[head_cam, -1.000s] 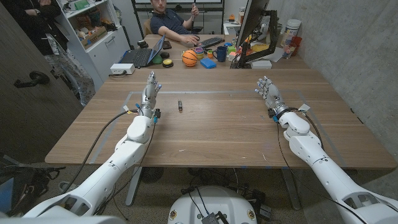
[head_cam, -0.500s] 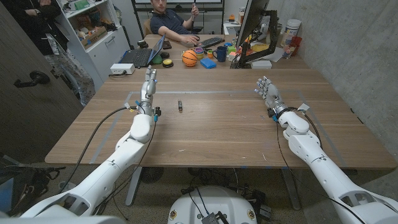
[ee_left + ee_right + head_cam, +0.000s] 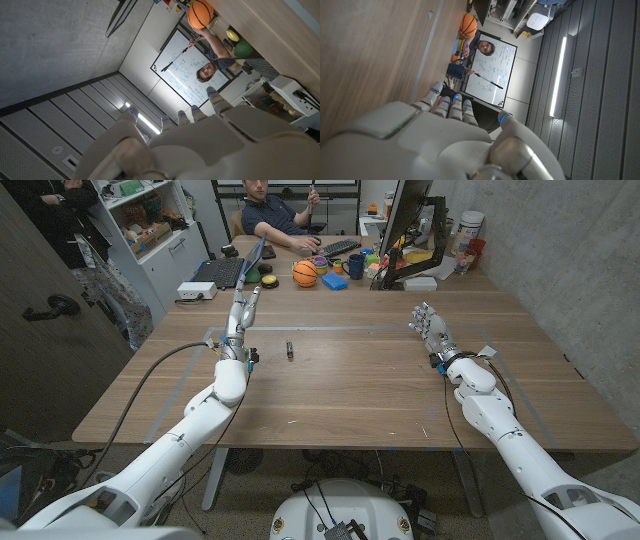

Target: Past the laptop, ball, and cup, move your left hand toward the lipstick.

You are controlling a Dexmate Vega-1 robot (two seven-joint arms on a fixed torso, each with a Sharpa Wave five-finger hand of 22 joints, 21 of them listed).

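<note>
Lipstick (image 3: 290, 351): small dark tube lying on its side on the wooden table (image 3: 360, 395), well short of the laptop (image 3: 228, 270). The task wording puts it past the laptop, ball and cup; the head view shows the opposite, with the tube on the robot's side of all three. The only candidate on the bare wood is that dark tube, too small to confirm cap or colour.

Left hand (image 3: 241, 317) is raised over the table, just left of the lipstick and slightly toward the laptop from it, fingers stretched out and apart, holding nothing. Right hand (image 3: 429, 324) is well to the right of the lipstick, also spread and empty, standing on edge as far as the head view shows.

Basketball (image 3: 305, 273) and dark cup (image 3: 355, 266) sit right of the laptop at the far edge, beside a person's forearm.

Handling, judged: light, rigid, smooth plastic or metal shell, so it likely slides or rolls if nudged side-on. Best hold would be a pinch across the middle of the barrel, from above, square to its long axis. Cap end may pull off if gripped there alone.

Writing: a whiteboard behind the person shows scribbles in both wrist views, unreadable. No brand visible on the lipstick.
</note>
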